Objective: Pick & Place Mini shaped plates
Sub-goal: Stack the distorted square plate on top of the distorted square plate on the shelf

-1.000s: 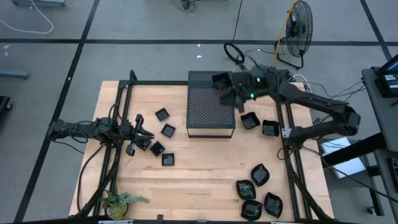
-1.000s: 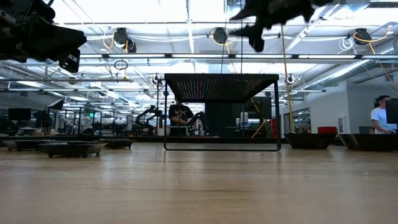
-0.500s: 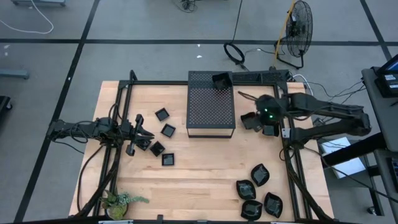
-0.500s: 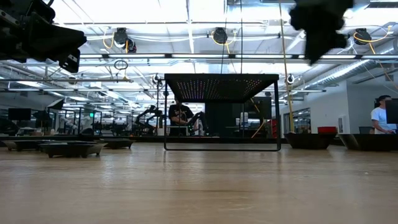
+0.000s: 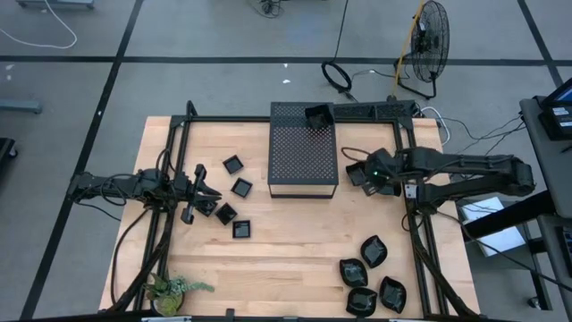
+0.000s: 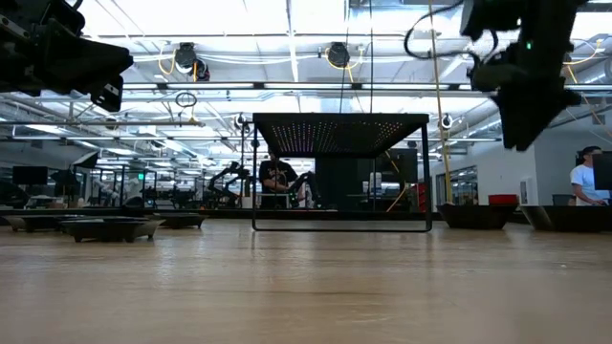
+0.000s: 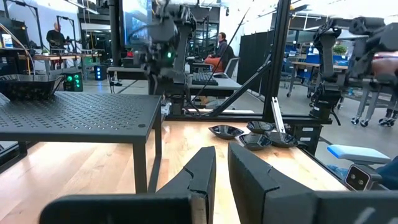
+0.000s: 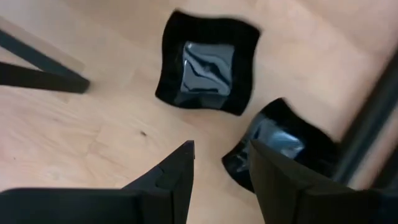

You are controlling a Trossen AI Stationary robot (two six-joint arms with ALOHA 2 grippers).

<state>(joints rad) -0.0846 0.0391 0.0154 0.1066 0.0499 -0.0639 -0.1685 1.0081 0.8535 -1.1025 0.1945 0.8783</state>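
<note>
Several small black plates lie flat on the wooden table: square ones (image 5: 234,165) left of the black perforated box (image 5: 302,163), leaf-shaped ones (image 5: 373,252) at the near right. One plate (image 5: 317,116) rests on the box's far right corner. My right gripper (image 5: 370,175) hangs open, pointing down, over two plates to the right of the box. In its wrist view a square plate (image 8: 208,62) lies ahead of the fingers and a second plate (image 8: 280,144) just beyond the fingertips (image 8: 221,163). My left gripper (image 7: 221,171) waits level at the table's left, its fingers a narrow gap apart, with nothing between them.
A black frame rail (image 5: 404,179) runs just right of the two plates, close to my right gripper. One leg of the box (image 8: 37,71) stands on the wood nearby. A small green plant (image 5: 174,288) sits at the near left corner.
My right gripper has swung from above the box's far right corner toward the table's right and near edges and has come down. It has tipped from nearly level to pointing down over the two plates beside the box. The plate on the box has stayed put.
</note>
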